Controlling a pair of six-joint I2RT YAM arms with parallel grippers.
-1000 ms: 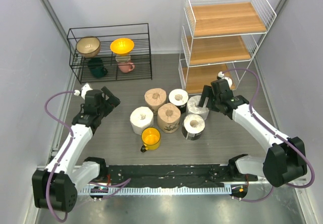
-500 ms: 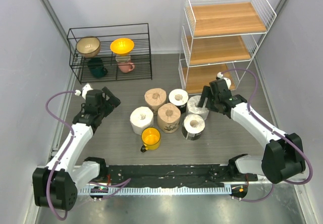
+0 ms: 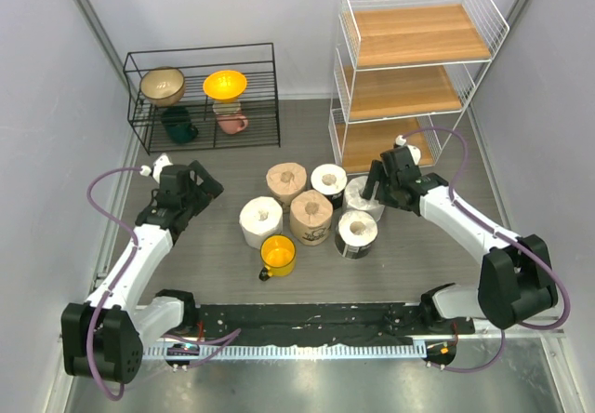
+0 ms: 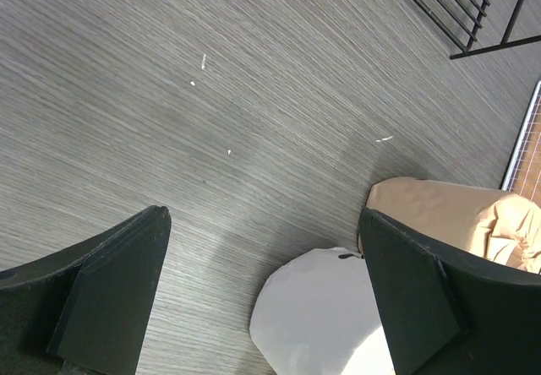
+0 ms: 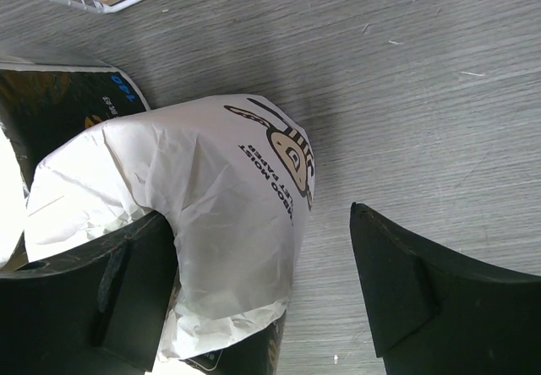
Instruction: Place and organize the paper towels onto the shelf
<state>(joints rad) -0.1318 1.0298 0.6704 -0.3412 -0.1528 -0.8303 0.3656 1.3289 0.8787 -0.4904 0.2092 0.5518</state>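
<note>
You're at the pick-up step: right end effector (image 3: pixel 379 188) gapes wide, empty, over the white-wrapped roll (image 5: pixel 220 189); lower, then close around it

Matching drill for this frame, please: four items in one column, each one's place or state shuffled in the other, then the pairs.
1. yellow mug
2. shelf
3. left end effector
4. right end effector

A. open, a white printed roll partly between its fingers
B. on the table, nearer the arm bases than the rolls
C. open, left of the roll cluster
D. boards hold no rolls

Pairs: 1-B, 2-D, 3-C, 4-A
</note>
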